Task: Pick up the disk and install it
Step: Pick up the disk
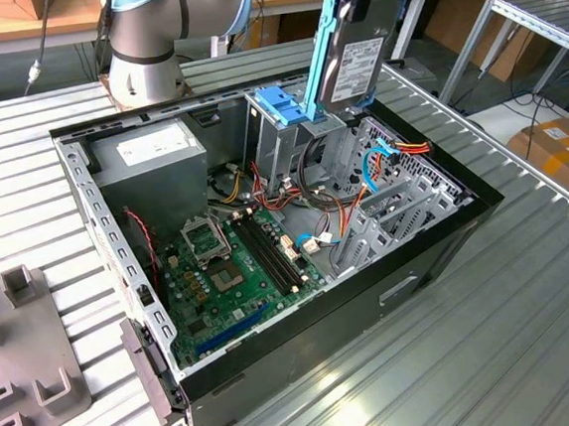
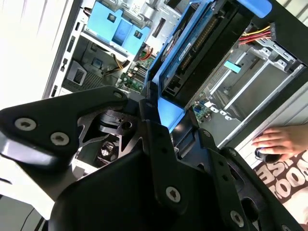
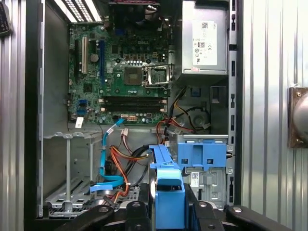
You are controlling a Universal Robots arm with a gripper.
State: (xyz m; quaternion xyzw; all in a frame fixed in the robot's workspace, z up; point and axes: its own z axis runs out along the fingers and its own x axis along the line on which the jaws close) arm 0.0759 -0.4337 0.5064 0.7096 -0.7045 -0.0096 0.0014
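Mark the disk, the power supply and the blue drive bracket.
the disk (image 1: 357, 67), exterior view, on its grey labelled face.
the power supply (image 1: 149, 150), exterior view, on its labelled face.
the blue drive bracket (image 3: 202, 154), first wrist view, on its blue plastic middle.
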